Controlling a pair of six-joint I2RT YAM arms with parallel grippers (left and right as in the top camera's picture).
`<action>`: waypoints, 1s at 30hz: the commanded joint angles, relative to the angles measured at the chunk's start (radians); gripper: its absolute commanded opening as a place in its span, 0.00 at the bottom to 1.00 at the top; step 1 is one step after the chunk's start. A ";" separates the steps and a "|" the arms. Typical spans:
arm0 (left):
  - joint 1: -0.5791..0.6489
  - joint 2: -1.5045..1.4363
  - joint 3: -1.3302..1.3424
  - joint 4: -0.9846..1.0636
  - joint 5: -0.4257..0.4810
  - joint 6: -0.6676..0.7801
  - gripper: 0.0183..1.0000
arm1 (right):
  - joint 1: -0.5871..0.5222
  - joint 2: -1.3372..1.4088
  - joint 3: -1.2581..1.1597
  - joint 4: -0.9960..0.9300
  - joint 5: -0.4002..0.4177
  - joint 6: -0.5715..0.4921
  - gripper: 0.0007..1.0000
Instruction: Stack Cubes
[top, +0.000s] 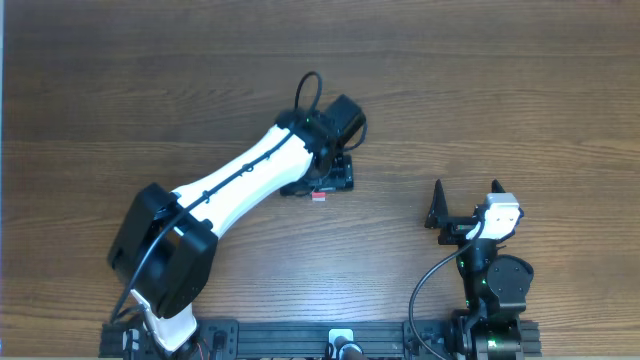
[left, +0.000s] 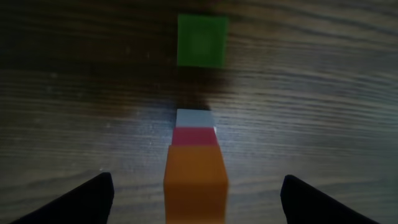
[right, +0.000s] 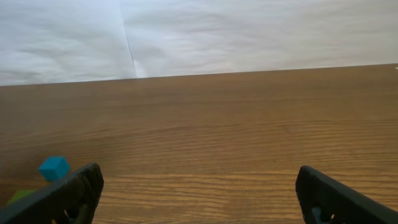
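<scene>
Gaping wide at the left pincer (left: 198, 183), clutching nothing, flanking without touching the orange cube (left: 196, 186) stacked on the red cube (left: 195, 136) and white cube (left: 194, 117), with a green cube (left: 202, 40) apart on the surface (left: 62, 93) beyond. Likewise released and empty at the right pincer (right: 199, 177), a blue cube (right: 54, 168) far off.

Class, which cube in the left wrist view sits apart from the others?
The green cube; orange cube, red cube and white cube touch one another.
</scene>
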 joint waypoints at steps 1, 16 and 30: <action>0.027 -0.002 0.123 -0.047 0.006 0.009 0.90 | -0.005 -0.010 -0.008 0.001 0.004 -0.002 0.99; 0.111 0.084 0.178 -0.021 0.032 0.087 0.88 | -0.005 -0.010 -0.008 0.001 0.004 -0.002 0.99; 0.111 -0.022 0.180 0.056 -0.102 0.055 1.00 | -0.005 -0.010 -0.008 0.000 0.004 -0.002 0.99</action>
